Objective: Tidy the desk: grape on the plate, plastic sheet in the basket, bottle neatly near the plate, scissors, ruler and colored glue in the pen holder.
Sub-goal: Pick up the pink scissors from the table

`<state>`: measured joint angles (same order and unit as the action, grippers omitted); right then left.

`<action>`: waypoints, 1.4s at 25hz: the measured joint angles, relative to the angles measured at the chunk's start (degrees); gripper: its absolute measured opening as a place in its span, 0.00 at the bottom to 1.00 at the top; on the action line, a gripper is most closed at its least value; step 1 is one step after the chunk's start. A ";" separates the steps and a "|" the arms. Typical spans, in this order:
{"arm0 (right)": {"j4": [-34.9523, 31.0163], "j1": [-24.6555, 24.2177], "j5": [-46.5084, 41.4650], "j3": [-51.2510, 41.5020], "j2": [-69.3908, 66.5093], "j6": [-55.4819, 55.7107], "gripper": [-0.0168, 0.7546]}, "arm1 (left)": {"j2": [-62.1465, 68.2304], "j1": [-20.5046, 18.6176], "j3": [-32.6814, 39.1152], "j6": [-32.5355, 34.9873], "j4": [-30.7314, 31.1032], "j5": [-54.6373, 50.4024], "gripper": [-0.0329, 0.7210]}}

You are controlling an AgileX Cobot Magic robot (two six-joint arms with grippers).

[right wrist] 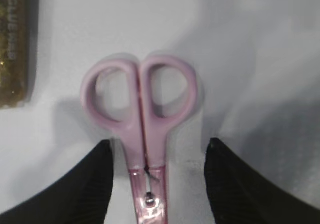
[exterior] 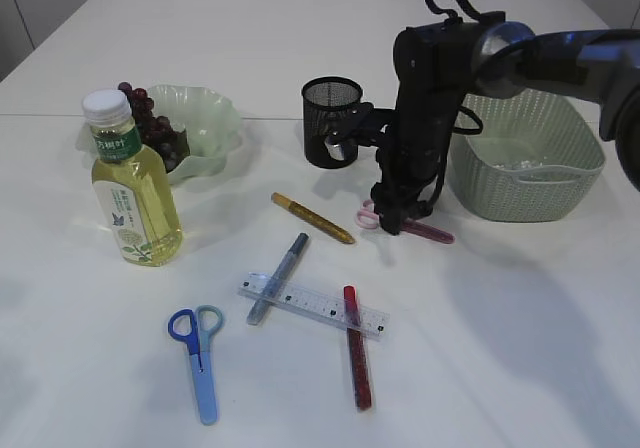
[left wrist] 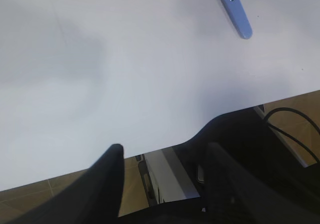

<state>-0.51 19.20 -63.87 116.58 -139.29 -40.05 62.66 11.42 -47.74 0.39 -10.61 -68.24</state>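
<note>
Pink scissors [right wrist: 145, 109] lie closed on the white table, and my right gripper [right wrist: 157, 144] is open astride them just below the handles, both fingers clear of the plastic. In the exterior view that gripper [exterior: 392, 223] points down at the pink scissors [exterior: 368, 215], right of the gold glue stick [exterior: 312, 218]. My left gripper [left wrist: 165, 146] hangs open and empty over the table's near edge, with the blue scissors' sheath [left wrist: 237, 14] farther off. The ruler [exterior: 312, 305], blue scissors [exterior: 198, 353], red glue [exterior: 357, 348] and silver-blue glue [exterior: 278, 278] lie in front. Grapes [exterior: 155, 128] rest on the green plate [exterior: 215, 118] beside the bottle [exterior: 130, 183].
The black mesh pen holder [exterior: 330, 118] stands just behind the right arm. The green woven basket [exterior: 525, 158] sits to its right with something pale inside. A gold glue stick [right wrist: 15, 44] lies at the left edge of the right wrist view.
</note>
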 joint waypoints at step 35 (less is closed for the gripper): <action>-3.00 0.00 -4.62 0.83 -1.17 -1.54 0.26 | 0.00 0.00 0.00 0.00 -0.12 0.00 0.53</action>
<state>-3.50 19.20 -68.49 117.42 -140.46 -41.58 62.66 11.42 -47.74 0.39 -10.73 -68.24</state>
